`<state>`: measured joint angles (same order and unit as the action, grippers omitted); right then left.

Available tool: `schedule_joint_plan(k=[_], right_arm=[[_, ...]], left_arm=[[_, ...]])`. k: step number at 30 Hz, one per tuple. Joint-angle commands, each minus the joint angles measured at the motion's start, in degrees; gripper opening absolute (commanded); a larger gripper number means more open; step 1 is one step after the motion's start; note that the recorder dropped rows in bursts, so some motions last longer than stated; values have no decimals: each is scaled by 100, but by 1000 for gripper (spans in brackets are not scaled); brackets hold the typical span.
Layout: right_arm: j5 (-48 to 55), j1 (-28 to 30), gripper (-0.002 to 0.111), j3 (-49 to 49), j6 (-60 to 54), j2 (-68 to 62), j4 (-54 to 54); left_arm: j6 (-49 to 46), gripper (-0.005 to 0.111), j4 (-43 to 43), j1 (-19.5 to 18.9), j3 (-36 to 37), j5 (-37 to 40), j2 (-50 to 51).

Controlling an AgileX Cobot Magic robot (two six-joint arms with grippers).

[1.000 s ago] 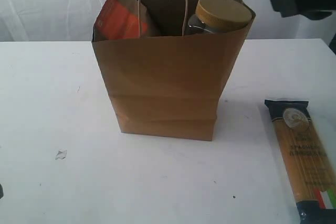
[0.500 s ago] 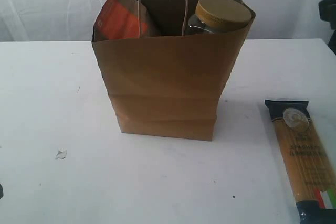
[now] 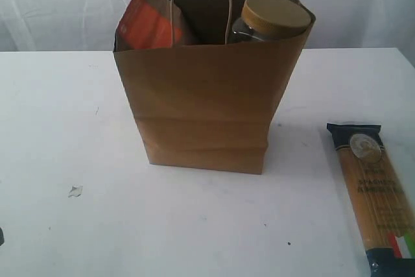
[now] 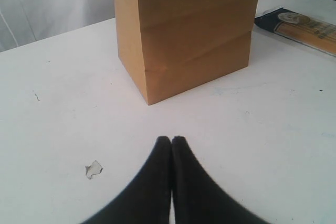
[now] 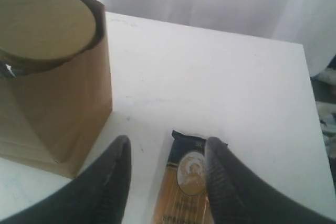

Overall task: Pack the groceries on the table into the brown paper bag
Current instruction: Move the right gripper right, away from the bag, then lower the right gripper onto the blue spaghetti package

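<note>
Right wrist view | right claw point(image 5: 168, 145) apart over spaghetti point(image 5: 190, 177), prob lining up the pick | left claw point(image 4: 171, 140) together, idle

Brown paper bag point(image 3: 207, 108), orange-red pouch point(image 3: 146, 27), white table point(image 3: 58, 128)

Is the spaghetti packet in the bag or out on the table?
Out. The long spaghetti packet lies flat on the table, apart from the upright brown paper bag.

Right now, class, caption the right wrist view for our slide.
Open right tool frames the spaghetti packet beside the brown paper bag.
</note>
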<state>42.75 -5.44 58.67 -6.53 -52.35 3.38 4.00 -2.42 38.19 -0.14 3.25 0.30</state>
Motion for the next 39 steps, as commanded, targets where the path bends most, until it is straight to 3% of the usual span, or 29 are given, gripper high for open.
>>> schedule_joint_plan(k=[1, 8, 26, 34, 39], right_arm=[[271, 420, 45, -148, 35, -374, -26], [158, 807, 80, -209, -66, -1619, 125], [-1861, 807, 80, -197, -91, -4902, 125], [-1962, 699, 81, 265, -114, -5636, 99], [-1991, 653, 87, 523, -254, -5867, 66]], left_arm=[[7, 0, 53, 6, 14, -15, -30], [7, 0, 53, 6, 14, -15, -30], [7, 0, 53, 6, 14, -15, -30], [7, 0, 53, 6, 14, -15, -30], [7, 0, 53, 6, 14, -15, -30]])
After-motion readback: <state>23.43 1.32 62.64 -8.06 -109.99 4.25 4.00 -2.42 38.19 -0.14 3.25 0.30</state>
